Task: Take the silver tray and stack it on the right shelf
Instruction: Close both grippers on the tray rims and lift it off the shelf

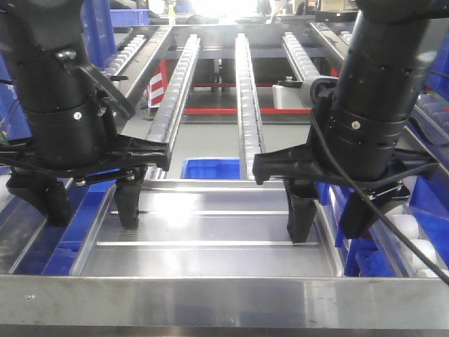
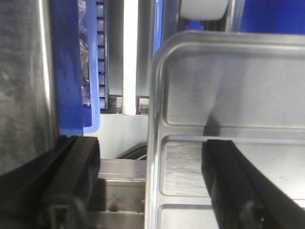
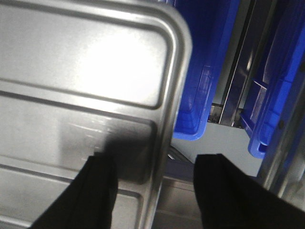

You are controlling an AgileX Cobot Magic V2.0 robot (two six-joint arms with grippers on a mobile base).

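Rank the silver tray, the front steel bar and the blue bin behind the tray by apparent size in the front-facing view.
1. silver tray and front steel bar: about alike; the bar is nearer the camera, so unranked.
2. blue bin: smallest, only partly visible behind the tray.

Colours noted: silver, black, blue, white, some red.

Tray (image 1: 210, 232) bright silver and mirror-like, with a white glare patch left of centre, two paler ridge lines across the floor, and faint fine scratches in the wrist views. Left gripper (image 1: 93, 210) and right gripper (image 1: 330, 225) matt black. The arm housings are black too, with a few small pale dots. Bins (image 1: 210, 168) deep blue. Shelf (image 1: 184, 77): rollers (image 1: 245, 105) white in repeating bead-like rows on grey rails, front bar (image 1: 210, 298) steel grey with a soft sheen. Red bars (image 1: 224, 111) far back, under the rails.
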